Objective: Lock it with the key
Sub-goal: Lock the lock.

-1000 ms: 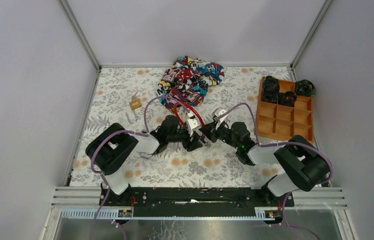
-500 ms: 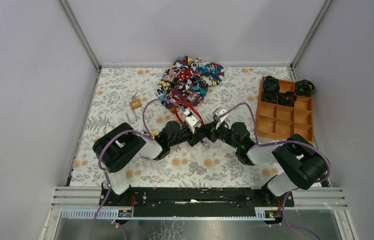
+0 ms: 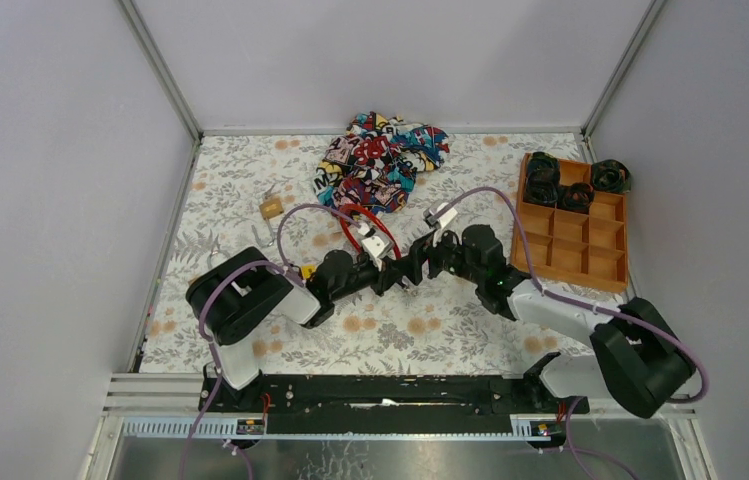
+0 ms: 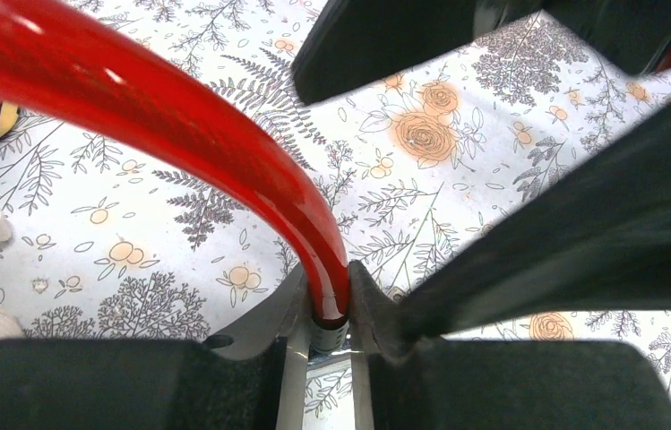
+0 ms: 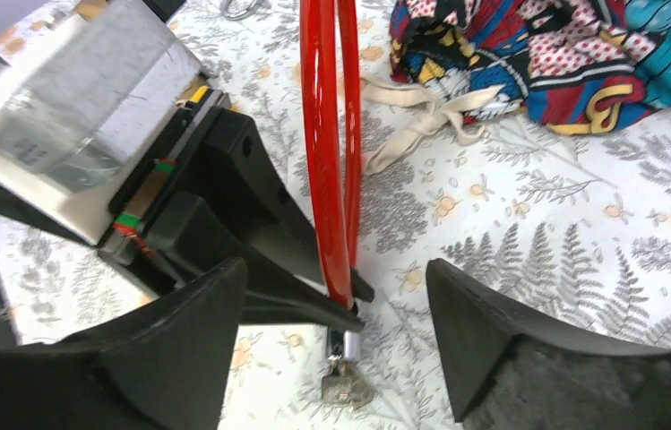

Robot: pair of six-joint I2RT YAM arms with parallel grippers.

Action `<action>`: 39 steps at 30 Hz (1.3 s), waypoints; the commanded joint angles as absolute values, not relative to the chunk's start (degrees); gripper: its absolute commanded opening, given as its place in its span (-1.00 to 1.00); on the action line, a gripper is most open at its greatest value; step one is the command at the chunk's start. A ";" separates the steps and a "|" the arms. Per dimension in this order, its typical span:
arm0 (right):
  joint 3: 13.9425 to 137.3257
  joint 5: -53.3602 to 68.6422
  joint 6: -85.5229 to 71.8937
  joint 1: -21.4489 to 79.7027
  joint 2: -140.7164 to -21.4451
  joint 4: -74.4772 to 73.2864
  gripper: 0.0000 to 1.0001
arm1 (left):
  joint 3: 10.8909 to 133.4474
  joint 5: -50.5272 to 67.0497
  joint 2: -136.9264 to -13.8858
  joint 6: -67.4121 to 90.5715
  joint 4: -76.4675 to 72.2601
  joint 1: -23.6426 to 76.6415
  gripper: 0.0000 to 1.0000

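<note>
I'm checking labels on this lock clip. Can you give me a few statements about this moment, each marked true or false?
1. The left gripper is clamped on the red cable lock. True.
2. The right gripper is shut on the key. False: its jaws stand wide apart, and the key sits between the fingers untouched.
3. The key sticks out of the lock's metal end. True.
4. Every compartment of the wooden tray is filled. False: only the far compartments hold dark items; the nearer ones are bare.
</note>
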State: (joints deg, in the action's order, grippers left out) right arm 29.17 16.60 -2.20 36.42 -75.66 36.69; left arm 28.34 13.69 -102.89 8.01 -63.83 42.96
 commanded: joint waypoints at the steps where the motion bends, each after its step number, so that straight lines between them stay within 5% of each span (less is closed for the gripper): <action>1: 34.53 22.23 -8.90 34.36 -71.40 14.30 0.66 | 25.09 11.83 -102.35 8.34 -69.91 41.83 -1.00; 5: 34.83 28.76 -19.01 27.74 -73.77 10.16 0.67 | 23.43 13.89 -101.63 9.29 -70.84 40.46 -1.00; 15: 40.83 38.64 -28.44 24.23 -95.01 16.15 0.35 | 22.56 15.70 -100.37 11.84 -70.25 38.09 -1.00; 22: 37.09 43.42 -37.10 24.17 -97.43 24.77 0.02 | 22.50 16.26 -100.54 11.41 -70.49 37.97 -1.00; 39: 31.53 44.41 -53.58 26.35 -103.41 42.92 -0.10 | 22.32 14.16 -100.42 12.04 -70.14 38.06 -1.00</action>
